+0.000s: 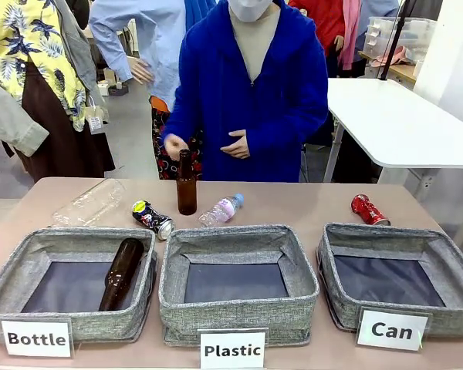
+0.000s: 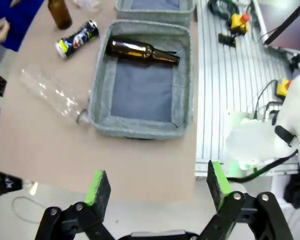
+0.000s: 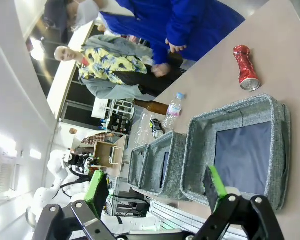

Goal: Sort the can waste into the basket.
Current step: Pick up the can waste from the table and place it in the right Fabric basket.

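Red crushed can [image 3: 246, 75] lies past the basket [image 3: 230, 109], well ahead of the wide-spread right gripper [image 3: 156, 186].

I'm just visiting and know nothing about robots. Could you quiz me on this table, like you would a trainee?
1. True or false: the Can basket already holds a can.
2. Which lies nearer the Can basket: A) the red can, B) the black can?
3. How many crushed cans lie on the table in all?
Key: 1 false; 2 A; 3 two.
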Available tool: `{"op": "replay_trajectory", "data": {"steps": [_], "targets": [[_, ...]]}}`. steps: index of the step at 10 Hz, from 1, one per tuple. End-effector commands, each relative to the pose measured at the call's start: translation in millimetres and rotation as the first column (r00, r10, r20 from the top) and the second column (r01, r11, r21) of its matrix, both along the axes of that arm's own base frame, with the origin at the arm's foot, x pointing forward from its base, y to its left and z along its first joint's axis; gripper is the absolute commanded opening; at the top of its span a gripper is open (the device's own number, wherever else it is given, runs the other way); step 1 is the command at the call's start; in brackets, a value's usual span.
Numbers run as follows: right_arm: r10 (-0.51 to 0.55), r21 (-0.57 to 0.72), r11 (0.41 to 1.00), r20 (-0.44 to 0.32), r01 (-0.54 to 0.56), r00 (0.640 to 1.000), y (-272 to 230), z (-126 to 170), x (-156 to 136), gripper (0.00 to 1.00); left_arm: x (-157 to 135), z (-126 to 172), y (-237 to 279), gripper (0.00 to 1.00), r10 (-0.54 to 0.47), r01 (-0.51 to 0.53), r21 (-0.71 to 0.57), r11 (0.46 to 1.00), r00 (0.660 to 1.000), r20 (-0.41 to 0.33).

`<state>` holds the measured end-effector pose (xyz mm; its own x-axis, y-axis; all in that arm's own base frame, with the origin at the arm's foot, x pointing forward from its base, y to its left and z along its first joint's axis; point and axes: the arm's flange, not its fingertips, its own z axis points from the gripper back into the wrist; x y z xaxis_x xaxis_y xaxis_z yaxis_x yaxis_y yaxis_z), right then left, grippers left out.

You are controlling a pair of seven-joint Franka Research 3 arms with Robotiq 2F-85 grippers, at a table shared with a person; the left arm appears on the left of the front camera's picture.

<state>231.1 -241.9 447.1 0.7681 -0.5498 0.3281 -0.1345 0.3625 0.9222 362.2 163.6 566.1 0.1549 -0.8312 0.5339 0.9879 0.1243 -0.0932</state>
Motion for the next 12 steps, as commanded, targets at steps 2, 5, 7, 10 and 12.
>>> {"op": "replay_trajectory", "data": {"steps": [2, 5, 7, 10, 12], "targets": [[-0.003, 0.004, 1.0, 0.039, 0.003, 0.999, -1, 2, 2, 1.0, 59, 1, -112, 1.0, -0.211, 0.207, 0.235, 0.95, 0.977, -0.006], [-0.003, 0.004, 1.0, 0.039, 0.003, 0.999, -1, 2, 2, 1.0, 110, -32, -218, 1.0, -0.499, 0.457, 0.424, 0.782, 0.867, -0.014], [-0.003, 0.004, 1.0, 0.039, 0.003, 0.999, -1, 2, 2, 1.0, 129, -60, -263, 1.0, -0.63, 0.56, 0.448, 0.697, 0.776, 0.009], [-0.003, 0.004, 1.0, 0.039, 0.003, 0.999, -1, 2, 2, 1.0, 153, -106, -304, 1.0, -0.568, 0.477, 0.363, 0.8, 0.797, 0.205], [-0.003, 0.004, 1.0, 0.039, 0.003, 0.999, -1, 2, 2, 1.0, 165, -131, -315, 1.0, -0.532, 0.452, 0.309, 0.837, 0.805, 0.263]]}}
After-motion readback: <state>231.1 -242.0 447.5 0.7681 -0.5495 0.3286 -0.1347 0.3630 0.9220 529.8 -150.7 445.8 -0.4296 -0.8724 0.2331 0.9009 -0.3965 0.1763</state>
